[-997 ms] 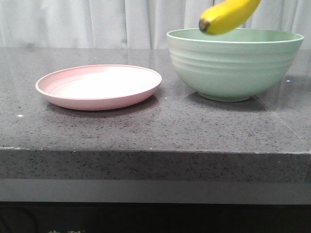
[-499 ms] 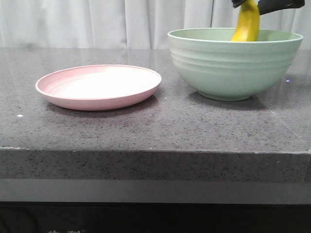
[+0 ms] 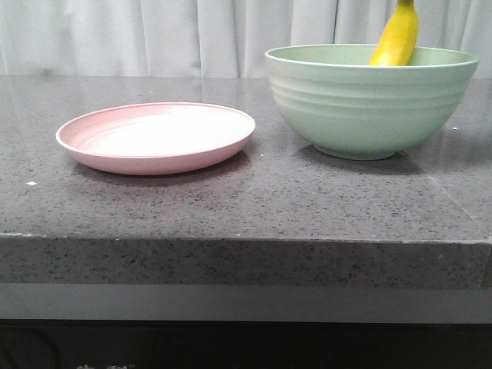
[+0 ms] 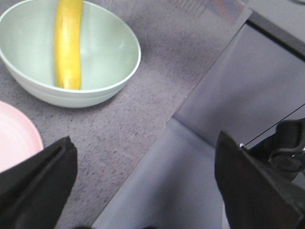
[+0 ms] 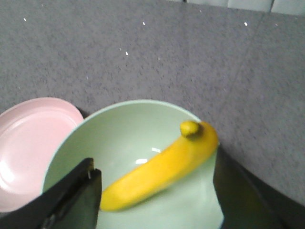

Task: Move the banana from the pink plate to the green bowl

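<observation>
a short, plump, bright-yellow banana [image 3: 397, 36] stands steeply inside a deep, ridged, pale mint-green bowl [image 3: 371, 104], its upper end leaning on the far right part of the rim and rising above it in the front view, its lower end hidden down inside. the right wrist view shows the fruit [image 5: 159, 167] lying across the bowl's pale hollow [image 5: 119, 138], the knobbed stem end up at the rim, slightly blurred. the right gripper [image 5: 155, 200] hangs above it with its two dark fingers [image 5: 76, 200] spread wide on either side, released, neither touching the banana. from the left wrist view the banana [image 4: 69, 43] runs as a straight yellow bar from the rim to the bottom of the bowl [image 4: 109, 76].

just beside the bowl, to its left in the front view and apart from it, sits a round, shallow, matte pale-pink plate [image 3: 156, 138] with a raised rim, nothing on it. both dishes rest on a dark grey speckled stone countertop [image 3: 246, 207] with a thick front edge, backed by a pleated white curtain [image 3: 154, 34].

the left gripper [image 4: 143, 191] is held off past the counter's edge, over a plain grey floor [image 4: 228, 114], its black fingers [image 4: 33, 186] standing far apart, holding nothing.
</observation>
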